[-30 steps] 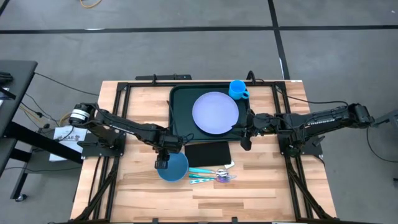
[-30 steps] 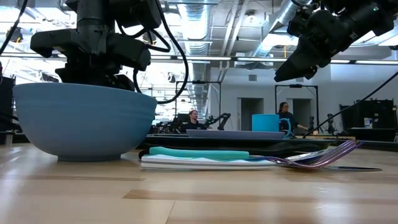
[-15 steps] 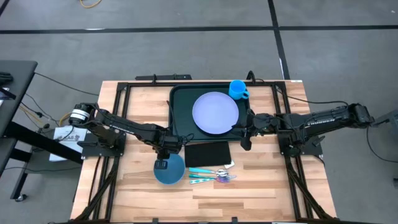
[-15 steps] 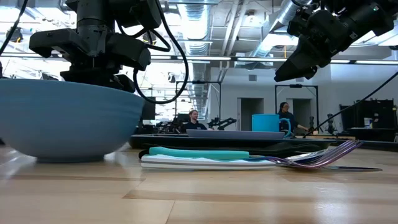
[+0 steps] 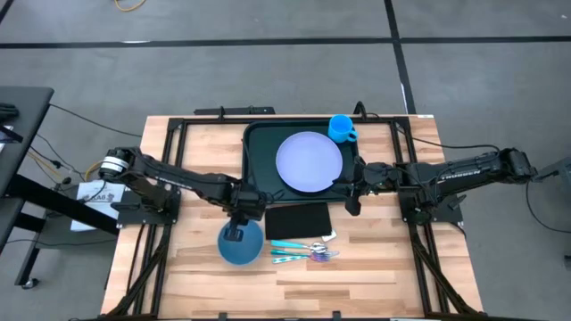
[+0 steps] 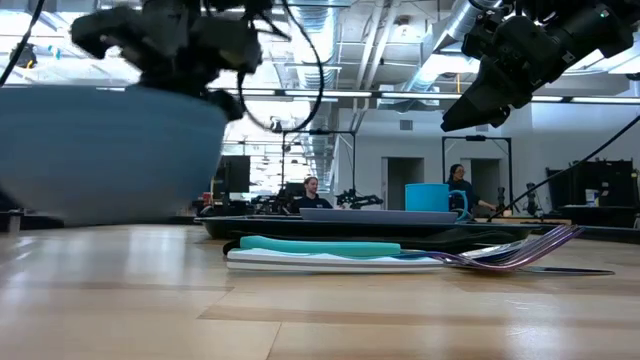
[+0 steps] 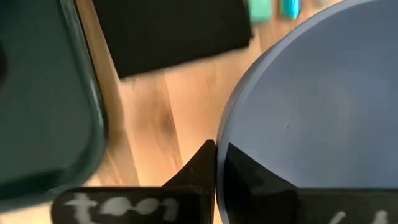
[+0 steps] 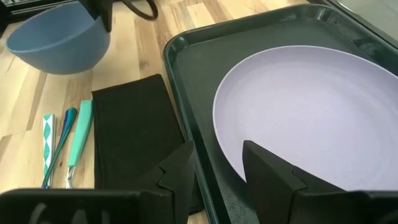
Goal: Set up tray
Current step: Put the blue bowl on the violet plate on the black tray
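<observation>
The blue bowl (image 5: 241, 248) hangs just off the wooden table, with my left gripper (image 5: 234, 234) shut on its rim; the low view shows the bowl (image 6: 110, 150) raised. The dark green tray (image 5: 256, 152) lies at the far middle and carries a lavender plate (image 5: 309, 161) and a blue cup (image 5: 342, 128). My right gripper (image 8: 217, 168) stands open above the tray's near right corner, its fingers over the tray rim (image 8: 186, 118) and the plate's edge, touching nothing. My left gripper pinches the bowl's rim (image 7: 219, 138) on its far side, one finger inside the bowl and one outside. The fingers (image 7: 202, 163) come from above, pointing down. The bowl hangs below them, its base clear of the table in the low view.
A flat black rectangle (image 5: 299, 219) lies just near of the tray. Cutlery with teal handles (image 5: 302, 251) lies on the bare wood to the right of the bowl. Bare wood spreads along the near edge and the left side. People show in the room behind.
My left gripper has shut on the bowl's rim. It has drawn the bowl a little toward the table's near-left and then raised it off the table. My right gripper has kept still.
</observation>
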Controlling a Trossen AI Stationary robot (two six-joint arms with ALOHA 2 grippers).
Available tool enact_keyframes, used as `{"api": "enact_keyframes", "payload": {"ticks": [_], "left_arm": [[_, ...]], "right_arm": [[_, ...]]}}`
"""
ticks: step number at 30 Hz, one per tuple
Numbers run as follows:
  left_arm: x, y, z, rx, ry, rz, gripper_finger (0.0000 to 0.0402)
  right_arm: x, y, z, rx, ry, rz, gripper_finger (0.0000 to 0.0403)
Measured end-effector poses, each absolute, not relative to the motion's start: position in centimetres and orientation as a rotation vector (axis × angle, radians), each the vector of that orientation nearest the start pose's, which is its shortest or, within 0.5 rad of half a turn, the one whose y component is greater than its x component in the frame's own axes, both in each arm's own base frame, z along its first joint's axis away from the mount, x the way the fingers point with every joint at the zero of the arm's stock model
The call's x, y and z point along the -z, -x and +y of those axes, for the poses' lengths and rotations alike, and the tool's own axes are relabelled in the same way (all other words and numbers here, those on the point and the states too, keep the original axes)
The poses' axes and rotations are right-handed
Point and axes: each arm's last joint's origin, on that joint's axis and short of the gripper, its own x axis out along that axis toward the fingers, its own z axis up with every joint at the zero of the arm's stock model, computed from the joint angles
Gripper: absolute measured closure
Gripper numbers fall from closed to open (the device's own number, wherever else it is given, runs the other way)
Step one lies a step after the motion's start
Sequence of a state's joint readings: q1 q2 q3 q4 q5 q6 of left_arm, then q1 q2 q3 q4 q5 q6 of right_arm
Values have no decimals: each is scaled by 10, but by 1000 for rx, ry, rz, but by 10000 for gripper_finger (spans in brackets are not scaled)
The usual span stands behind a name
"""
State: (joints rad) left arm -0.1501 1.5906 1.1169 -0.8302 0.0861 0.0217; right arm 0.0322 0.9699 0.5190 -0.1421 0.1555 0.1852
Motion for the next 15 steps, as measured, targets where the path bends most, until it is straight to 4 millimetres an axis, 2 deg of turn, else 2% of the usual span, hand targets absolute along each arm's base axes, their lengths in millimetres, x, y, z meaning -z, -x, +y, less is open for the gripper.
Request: {"api": "enact_keyframes", "payload": {"ticks": [8, 15], "left_arm": [[-255, -312, -30, 151, -138, 1176, 400], [-280, -321, 12, -6, -106, 1103, 400]], "right_arm": [[-214, -197, 2, 174, -123, 586, 276], [-214, -197, 2, 174, -122, 589, 276]]}}
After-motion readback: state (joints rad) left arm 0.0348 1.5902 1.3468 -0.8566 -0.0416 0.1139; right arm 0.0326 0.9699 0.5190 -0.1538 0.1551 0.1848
